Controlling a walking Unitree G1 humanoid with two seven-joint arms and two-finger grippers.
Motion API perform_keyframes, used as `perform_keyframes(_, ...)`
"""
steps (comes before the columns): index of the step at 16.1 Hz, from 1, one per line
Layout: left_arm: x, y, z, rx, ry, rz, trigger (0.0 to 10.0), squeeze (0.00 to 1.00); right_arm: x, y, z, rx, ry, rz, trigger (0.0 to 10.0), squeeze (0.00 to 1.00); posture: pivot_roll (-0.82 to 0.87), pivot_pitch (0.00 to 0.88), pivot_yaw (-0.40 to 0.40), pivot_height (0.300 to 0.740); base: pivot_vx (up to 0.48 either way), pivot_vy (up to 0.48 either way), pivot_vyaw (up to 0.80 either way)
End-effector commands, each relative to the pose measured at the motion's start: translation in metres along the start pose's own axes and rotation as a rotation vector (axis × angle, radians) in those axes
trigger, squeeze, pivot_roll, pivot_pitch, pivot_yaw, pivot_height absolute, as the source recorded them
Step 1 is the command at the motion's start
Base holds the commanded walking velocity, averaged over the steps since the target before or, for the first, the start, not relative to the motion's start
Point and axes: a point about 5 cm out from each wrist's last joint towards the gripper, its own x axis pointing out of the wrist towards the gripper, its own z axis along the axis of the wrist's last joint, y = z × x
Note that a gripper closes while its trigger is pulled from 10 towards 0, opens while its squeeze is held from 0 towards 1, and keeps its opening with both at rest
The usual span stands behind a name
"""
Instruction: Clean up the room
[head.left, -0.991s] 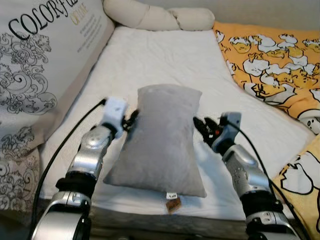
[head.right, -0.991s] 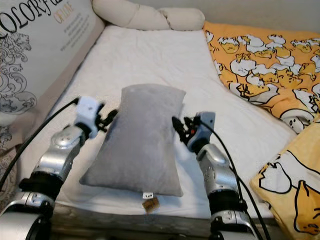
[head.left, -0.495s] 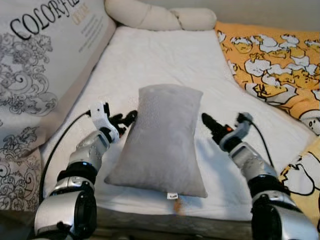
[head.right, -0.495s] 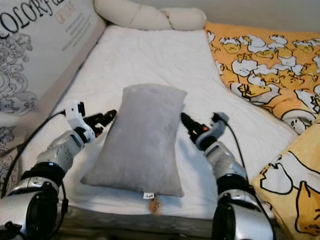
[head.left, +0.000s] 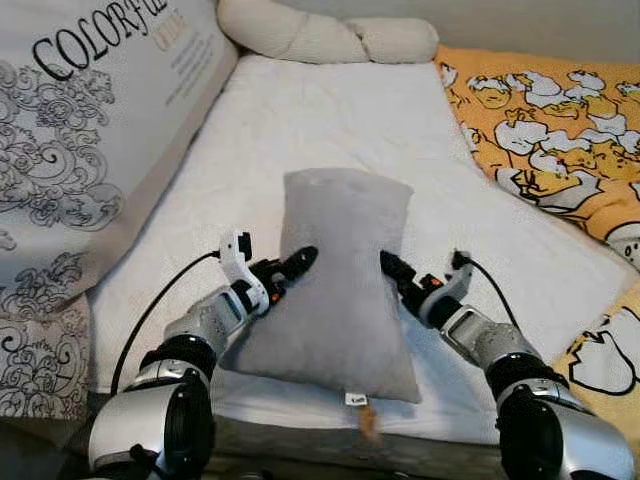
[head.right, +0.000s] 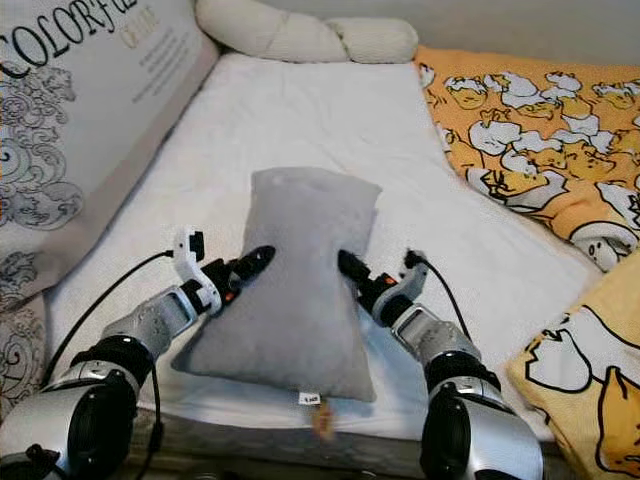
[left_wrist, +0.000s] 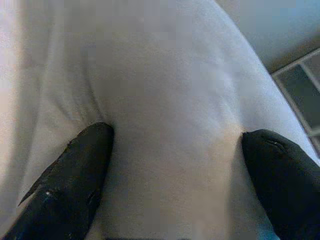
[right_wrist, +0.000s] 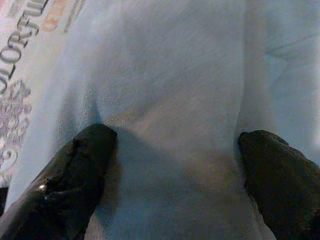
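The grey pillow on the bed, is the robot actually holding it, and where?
Yes. The grey pillow is pressed between both grippers at its middle: the left gripper pushes into its left side, the right gripper into its right, each with fingers spread open against the fabric.

The large pale cushion (head.left: 90, 130) standing along the left side of the bed carries black capital lettering that reads "COLORFUL", with the end of the word cut by the picture's edge. Beneath it sits a shorter word in tan or gold capitals, too blurred to read, and under that a few lines of small dark print, too small to make out. The small white tag (head.left: 354, 399) on the near edge of the grey pillow (head.left: 335, 290) bears a dark mark that cannot be read.
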Motion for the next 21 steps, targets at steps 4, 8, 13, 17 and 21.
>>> perform_keyframes(4, 0.004, -0.006, -0.016, 0.08, 0.119, -0.061, 0.0, 0.0, 0.0, -0.007, -0.014, -0.162, 0.068, -0.048, 0.0, 0.0, 0.0, 0.0, 0.005, 0.74, 0.0, 0.0, 0.0)
perform_keyframes(8, 0.003, -0.005, -0.019, 0.163, 0.174, -0.062, 0.0, 0.0, -0.001, -0.009, -0.012, -0.203, 0.053, -0.058, 0.0, 0.0, 0.0, 0.0, 0.001, 0.74, 0.0, 0.0, 0.0)
perform_keyframes(13, 0.007, -0.01, -0.015, 0.225, 0.172, -0.075, 0.0, 0.0, 0.004, -0.002, -0.009, -0.234, 0.014, -0.027, 0.0, 0.0, 0.01, 0.0, 0.0, 0.74, 0.0, 0.0, 0.0)
perform_keyframes(17, 0.013, -0.016, -0.003, 0.311, 0.141, -0.074, 0.0, 0.0, 0.013, 0.013, 0.003, -0.283, -0.058, 0.001, 0.0, 0.0, 0.01, 0.0, 0.0, 0.74, 0.0, 0.0, 0.0)
perform_keyframes(21, 0.025, -0.038, 0.029, 0.364, -0.005, -0.118, 0.0, 0.0, 0.024, 0.043, 0.031, -0.297, -0.217, 0.068, 0.0, 0.0, 0.02, 0.0, 0.004, 0.74, 0.0, 0.0, 0.0)
